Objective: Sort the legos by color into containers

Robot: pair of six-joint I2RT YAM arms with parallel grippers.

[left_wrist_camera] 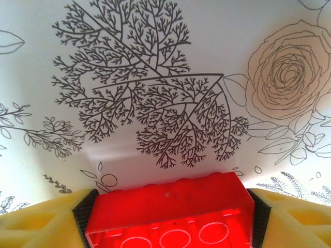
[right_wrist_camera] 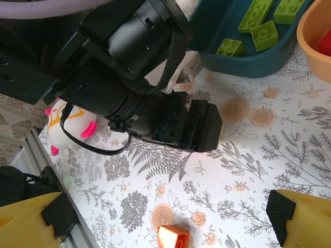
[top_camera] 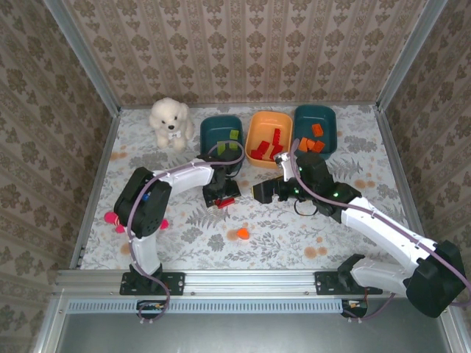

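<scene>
Red lego (left_wrist_camera: 168,212) sits dead centre in the left claw (left_wrist_camera: 170,219). Jaws are drawn in to brick width, black pads (left_wrist_camera: 85,217) flush on both short ends, so it has hold of it by the look. Can't tell from the wrist view whether the brick is resting on the bench (left_wrist_camera: 155,41) or just clear of it.

Handling, my read: hard plastic, stiff, v. light, nothing to break. Glossy faces tho, so it could twist or slip if the pinch sits off-centre. Flat opposite ends are the place to take it, and that's where the pads are.

Outward now. Top view has the three bins lined up along the back, near the claw:
- left teal bin (top_camera: 210,126) w/ green legos (top_camera: 232,136), just beyond the claw
- orange bin (top_camera: 255,126) w/ red legos (top_camera: 263,149), next over to the right; prob the home for this one
- right teal bin (top_camera: 329,118) w/ orange legos (top_camera: 313,141)

Right claw (right_wrist_camera: 169,214) hangs over the bench, jaws spread wide, nothing btwn them. A lone orange lego (right_wrist_camera: 173,237) lies on the bench just under it.
</scene>
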